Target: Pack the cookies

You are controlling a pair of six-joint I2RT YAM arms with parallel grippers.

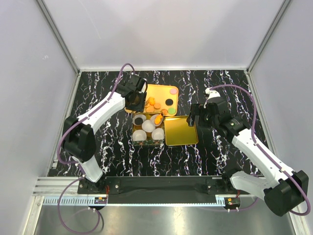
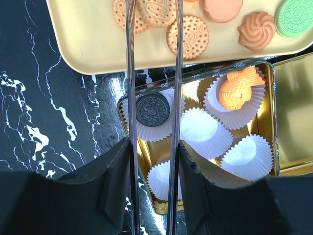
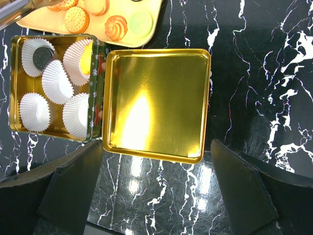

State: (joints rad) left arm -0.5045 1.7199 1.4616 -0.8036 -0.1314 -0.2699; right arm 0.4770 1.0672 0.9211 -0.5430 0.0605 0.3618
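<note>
Several cookies lie on a yellow tray: orange discs, an orange swirl and a green one. A gold tin holds white paper cups; one has a black cookie, another an orange fish-shaped cookie. My left gripper is shut on metal tongs, whose blades reach over the tin to the tray. The blade tips run out of the wrist view. In the top view the left gripper is at the tray's left side. My right gripper is open and empty, above the table by the right edge of the tin's lid.
The gold lid lies open side up, right of the tin. The tray sits behind both. Other white cups in the tin are empty. Black marbled table surface surrounds them, with white walls at the sides and back.
</note>
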